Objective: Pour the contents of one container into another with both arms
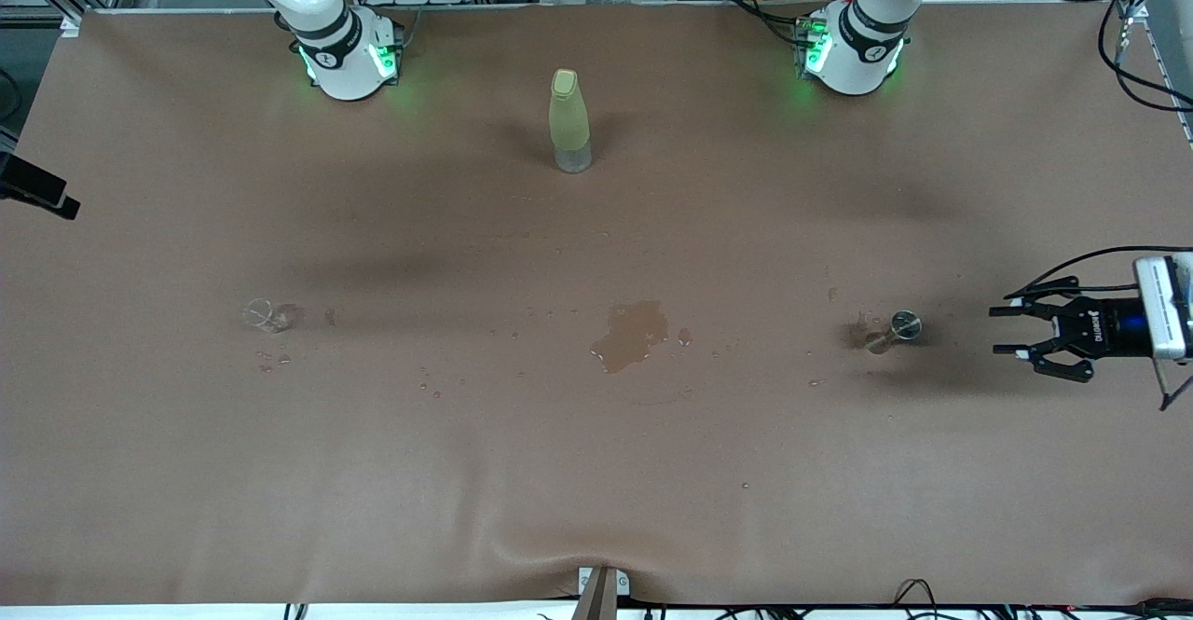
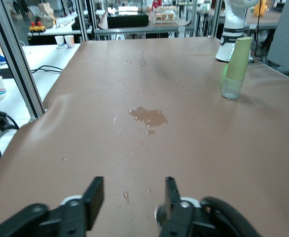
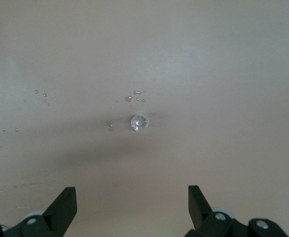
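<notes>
The tiny see-through glass cup (image 1: 264,315) stands on the brown table toward the right arm's end. In the right wrist view it shows from above as a small clear ring (image 3: 139,122). My right gripper (image 3: 131,190) hangs open high over it and shows at the left edge of the front view. The grey-topped small cup (image 1: 902,326) stands toward the left arm's end. My left gripper (image 1: 994,331) is held higher up beside it, tilted downward, open and apart from it, with its fingers pointing at the cup. In the left wrist view that gripper (image 2: 133,183) holds nothing, and one finger mostly hides the cup.
A tall yellow-green bottle (image 1: 569,121) stands mid-table near the arms' bases. A wet puddle (image 1: 634,333) lies between the two cups, with drops scattered around it and near the glass. The table cloth bulges at the front edge (image 1: 559,545).
</notes>
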`<state>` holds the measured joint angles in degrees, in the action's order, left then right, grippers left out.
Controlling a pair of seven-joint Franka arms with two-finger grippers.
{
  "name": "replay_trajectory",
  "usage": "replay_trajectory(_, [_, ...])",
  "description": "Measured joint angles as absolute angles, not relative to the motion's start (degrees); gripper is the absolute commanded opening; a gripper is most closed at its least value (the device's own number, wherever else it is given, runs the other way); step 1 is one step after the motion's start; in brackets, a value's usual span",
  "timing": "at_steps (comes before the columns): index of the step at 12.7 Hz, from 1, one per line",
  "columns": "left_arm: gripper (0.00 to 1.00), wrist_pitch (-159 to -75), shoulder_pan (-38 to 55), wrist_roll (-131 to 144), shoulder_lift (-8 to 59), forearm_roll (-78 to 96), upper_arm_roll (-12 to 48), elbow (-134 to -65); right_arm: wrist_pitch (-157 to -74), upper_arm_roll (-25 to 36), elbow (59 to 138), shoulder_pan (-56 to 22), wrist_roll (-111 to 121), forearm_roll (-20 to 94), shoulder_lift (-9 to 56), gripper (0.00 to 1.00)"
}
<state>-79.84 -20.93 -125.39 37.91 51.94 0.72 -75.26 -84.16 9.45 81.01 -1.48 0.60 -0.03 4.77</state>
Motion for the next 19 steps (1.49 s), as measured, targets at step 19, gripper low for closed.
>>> replay_trajectory(19, [1.0,-94.79,-7.46,-27.53,23.38,12.44,1.02,-74.9,-86.79,9.98,81.91,-2.04,7.32,3.0,5.23,1.0])
